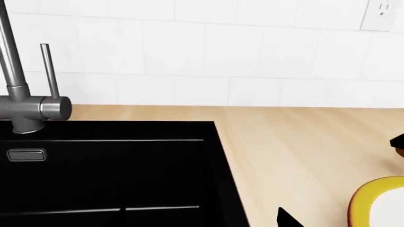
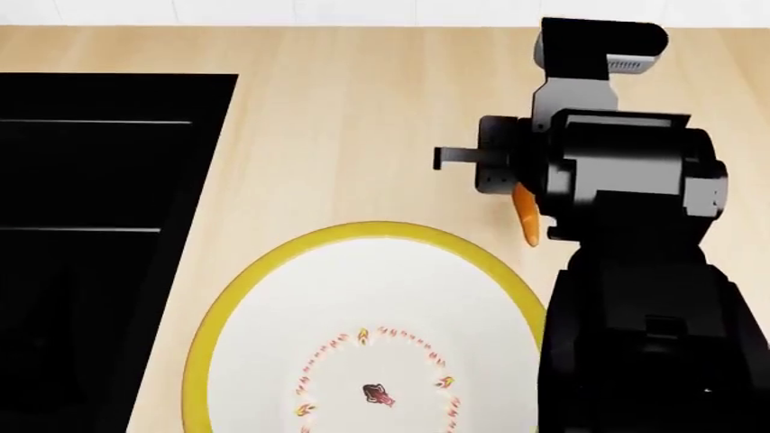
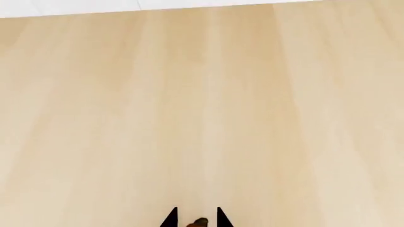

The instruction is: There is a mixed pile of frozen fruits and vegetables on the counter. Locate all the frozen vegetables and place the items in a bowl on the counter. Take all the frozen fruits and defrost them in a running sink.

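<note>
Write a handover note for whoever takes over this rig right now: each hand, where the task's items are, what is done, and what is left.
Right hand: shut on the thin orange piece, held above the counter just past the bowl's far rim.
Left hand: both tips show, near the sink; open.
Bowl: nothing in the part that shows.
Tap: no water visible.
Done: vegetable piece picked up.
Left: drop it in the bowl. The eggplant, pear and round fruit are out of view, so find and sort them.
</note>
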Tool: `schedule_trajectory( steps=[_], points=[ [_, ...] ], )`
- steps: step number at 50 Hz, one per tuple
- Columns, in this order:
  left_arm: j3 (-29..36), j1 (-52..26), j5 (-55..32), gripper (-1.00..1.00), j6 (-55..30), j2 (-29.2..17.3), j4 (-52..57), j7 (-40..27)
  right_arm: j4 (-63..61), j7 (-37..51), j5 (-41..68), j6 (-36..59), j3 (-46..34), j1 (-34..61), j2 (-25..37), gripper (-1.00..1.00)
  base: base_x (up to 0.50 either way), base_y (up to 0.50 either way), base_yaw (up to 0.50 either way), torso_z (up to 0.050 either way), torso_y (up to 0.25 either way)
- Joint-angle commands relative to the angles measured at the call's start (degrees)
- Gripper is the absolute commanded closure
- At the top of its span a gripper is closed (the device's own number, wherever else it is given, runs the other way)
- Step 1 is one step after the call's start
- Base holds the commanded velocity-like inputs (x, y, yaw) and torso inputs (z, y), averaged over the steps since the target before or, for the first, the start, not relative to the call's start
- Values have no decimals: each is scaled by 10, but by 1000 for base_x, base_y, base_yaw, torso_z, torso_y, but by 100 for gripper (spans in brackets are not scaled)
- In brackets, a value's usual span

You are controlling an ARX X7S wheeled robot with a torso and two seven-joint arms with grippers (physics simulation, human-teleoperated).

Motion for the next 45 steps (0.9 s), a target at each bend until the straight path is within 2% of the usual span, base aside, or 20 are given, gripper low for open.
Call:
schedule_trajectory(
  steps=[1,6,9,10,12,17,19,20,21,23,27,31,34,36,39,45],
  points=[
    [-6,3,-8,-100,-1,-3,1,-2,0,-11,-5,-17,-11,41,1,100,0,0,0,0,0],
    [-7,4,-10,-100,-1,-4,2,-3,0,-45,0,-12,-13,76,1,100,0,0,0,0,0],
    [-2,5,-4,-100,3,-3,-4,-2,-32,-99,-13,-4,-43,79,-9,100,0,0,0,0,0],
    [3,4,-1,-100,4,-2,-5,-3,-95,-105,-13,34,-46,57,-8,100,0,0,0,0,0],
    [7,-1,-3,-100,-1,-1,-1,-7,-267,-141,-9,206,-71,-36,0,100,0,0,0,0,0],
    [4,4,-2,-100,4,-1,-4,-7,-686,-182,16,406,-99,-130,17,100,0,0,0,0,0],
    [9,-1,-2,-100,1,0,-4,-10,-742,-182,39,446,-99,-143,22,100,0,0,0,0,0],
    [10,-4,-3,-100,-1,0,-4,-11,-749,-122,125,446,-102,-145,42,100,0,0,0,0,0],
    [8,-6,-4,-100,-2,0,-4,-12,-754,-36,210,446,-102,-143,88,100,0,0,0,0,0],
    [0,0,-7,-100,0,-4,-3,-10,-771,136,382,446,-102,-144,137,100,0,0,0,0,0],
    [0,5,-7,-100,3,-5,1,-9,-783,479,726,442,-92,-148,170,100,0,0,0,0,0],
    [0,2,-9,-100,0,-6,2,-12,-806,620,1070,409,-132,-167,198,100,0,0,0,0,0],
    [5,-1,-5,-100,3,-5,-3,-12,-840,683,1197,368,-171,-179,218,100,0,0,0,0,0],
    [5,3,-4,-100,5,-6,-3,-10,-862,708,1238,347,-190,-186,225,100,0,0,0,0,0],
    [14,-2,2,-100,6,-5,-8,-12,-892,730,1278,325,-211,-192,229,100,0,0,0,0,0],
    [-2,3,-10,-100,3,-10,-2,-13,-908,731,1281,323,-219,-202,232,100,0,0,0,0,0]
  ],
)
